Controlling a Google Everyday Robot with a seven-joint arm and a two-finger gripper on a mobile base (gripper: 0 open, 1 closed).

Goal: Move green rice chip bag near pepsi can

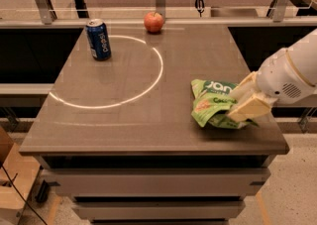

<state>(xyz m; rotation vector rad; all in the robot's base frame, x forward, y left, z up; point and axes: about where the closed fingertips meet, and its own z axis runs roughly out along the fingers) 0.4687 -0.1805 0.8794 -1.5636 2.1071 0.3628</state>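
Your gripper [243, 101] rests on the bag [212, 104] just left of it, clamped or not I cannot tell, so confirm the hold before carrying toward the can [98, 39] far left.

The green rice chip bag [213, 104] is crinkled, glossy film, probably plastic. The pepsi can [98, 39] is smooth, shiny metal. The table [148, 120] top is smooth and semi-matt, faintly reflective. The gripper [241, 104], at the bag's right edge, looks like matt cream plastic.
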